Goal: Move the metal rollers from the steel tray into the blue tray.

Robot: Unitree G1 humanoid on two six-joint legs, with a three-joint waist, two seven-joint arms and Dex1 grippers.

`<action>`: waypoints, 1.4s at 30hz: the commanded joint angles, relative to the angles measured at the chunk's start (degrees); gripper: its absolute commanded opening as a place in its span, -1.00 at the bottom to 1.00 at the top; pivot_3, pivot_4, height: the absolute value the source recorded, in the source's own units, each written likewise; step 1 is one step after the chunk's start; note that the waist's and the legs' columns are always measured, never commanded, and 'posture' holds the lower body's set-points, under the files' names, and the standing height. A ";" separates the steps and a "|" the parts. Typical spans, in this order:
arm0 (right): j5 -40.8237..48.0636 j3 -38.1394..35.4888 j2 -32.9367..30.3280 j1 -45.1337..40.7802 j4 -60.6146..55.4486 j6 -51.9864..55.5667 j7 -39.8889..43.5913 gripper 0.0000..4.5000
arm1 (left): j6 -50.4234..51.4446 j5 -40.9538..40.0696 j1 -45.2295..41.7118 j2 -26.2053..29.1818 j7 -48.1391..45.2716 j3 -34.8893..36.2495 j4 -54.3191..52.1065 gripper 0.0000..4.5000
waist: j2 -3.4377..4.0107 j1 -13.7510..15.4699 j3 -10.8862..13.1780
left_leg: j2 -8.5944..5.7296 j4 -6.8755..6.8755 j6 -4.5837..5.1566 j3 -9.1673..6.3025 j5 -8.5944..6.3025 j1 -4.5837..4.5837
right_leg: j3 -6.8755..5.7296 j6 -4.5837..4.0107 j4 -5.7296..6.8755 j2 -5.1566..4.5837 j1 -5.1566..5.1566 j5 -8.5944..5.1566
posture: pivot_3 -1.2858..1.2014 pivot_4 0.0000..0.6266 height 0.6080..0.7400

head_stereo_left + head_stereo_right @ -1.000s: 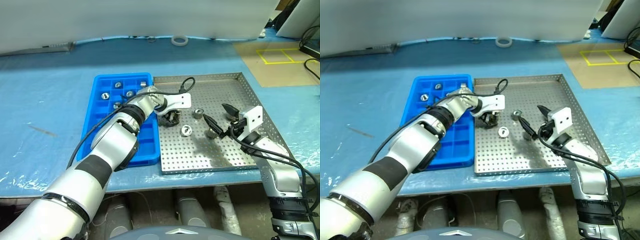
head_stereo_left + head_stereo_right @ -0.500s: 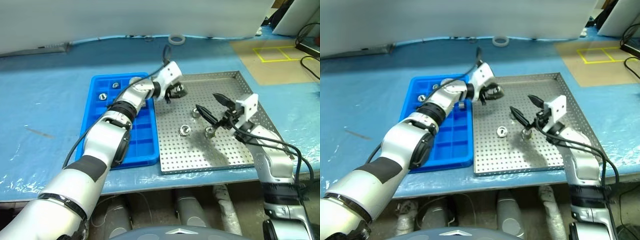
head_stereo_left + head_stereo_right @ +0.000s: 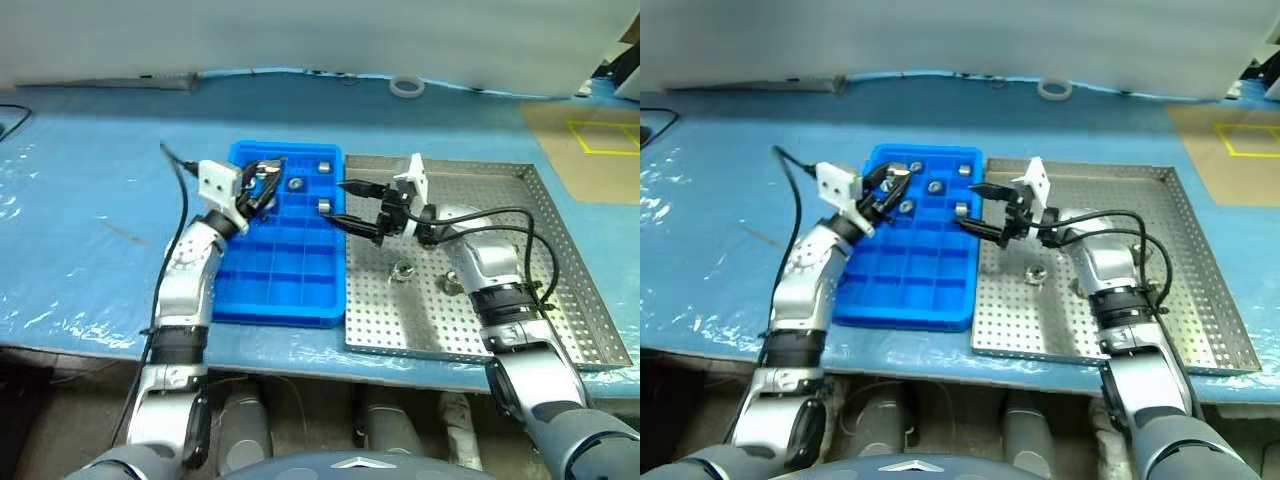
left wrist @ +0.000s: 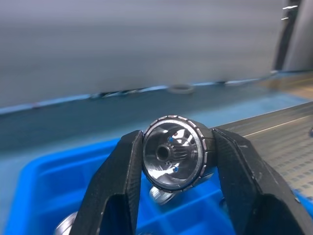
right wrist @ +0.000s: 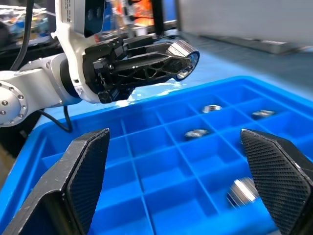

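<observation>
Metal roller, shiny ribbed ring, pinched in left claw.

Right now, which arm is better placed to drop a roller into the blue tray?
Left: its gripper is shut on a shiny metal roller above the blue compartment tray; the right gripper is open, empty.

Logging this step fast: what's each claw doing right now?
Left claw: closed on a metal roller, above the blue tray.
Right claw: open, holding nothing.
</observation>
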 commanded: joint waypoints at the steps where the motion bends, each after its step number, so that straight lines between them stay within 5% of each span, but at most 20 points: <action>1: -0.85 -0.01 1.14 -2.37 3.21 -3.02 2.59 1.00 | 3.36 0.46 3.14 0.50 5.56 0.57 -7.22 -0.17 | 0.00 0.63 0.00 | 0.00 0.00 -0.08 0.00 -0.03 -0.01 | 0.00 0.00 0.00 0.00 0.00 0.00 | 0.07 -0.52 1.00; 20: -2.79 -1.20 1.92 -2.03 5.61 -5.47 3.56 1.00 | 13.74 0.50 13.06 3.43 12.28 -2.96 -13.13 -0.17 | 0.00 1.27 0.00 | 0.14 -0.11 -0.44 -0.04 0.08 0.11 | 0.03 0.02 0.15 0.14 -0.04 0.00 | 0.06 -0.52 1.00; 28: -2.84 -2.49 0.87 0.43 2.54 -5.01 1.35 1.00 | 13.91 -1.35 8.65 4.38 9.11 -4.69 -8.92 0.96 | 0.00 1.17 -0.01 | 0.10 -0.11 -0.46 -0.02 0.09 0.16 | 0.06 0.02 0.18 0.13 -0.01 0.00 | 0.01 -0.52 1.00; 42: -0.13 -11.81 -9.37 11.57 -12.15 1.34 -6.25 1.00 | 8.64 -11.06 -9.21 8.33 -20.22 -11.07 6.63 0.96 | 0.00 0.61 -0.01 | 0.03 -0.13 -0.50 0.06 0.13 0.25 | 0.25 0.03 0.24 0.16 -0.01 0.01 | -0.20 -0.52 1.00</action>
